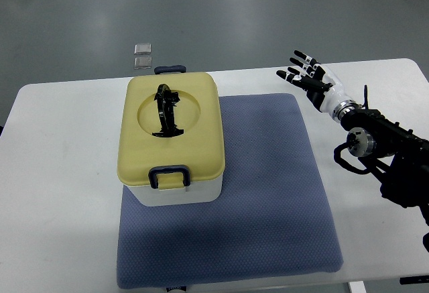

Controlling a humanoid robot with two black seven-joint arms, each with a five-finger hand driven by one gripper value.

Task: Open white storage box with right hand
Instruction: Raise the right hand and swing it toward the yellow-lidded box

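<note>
A white storage box (175, 192) with a pale yellow lid (171, 129) was seen standing closed on a blue-grey mat (268, 192), toward the mat's 10 o'clock corner. The mat was spread over a white table (60, 192). A black handle (166, 110) was raised in the lid's round recess, and dark latches (169, 176) were fastened at 6 and 12 o'clock. The right hand (310, 78) was held above the table at the box's 2 o'clock, well apart from it, fingers spread and nothing gripped. Beyond the table, at 12 o'clock, a grey floor (268, 11) was shown, with two small square plates (143, 54) set in it.
</note>
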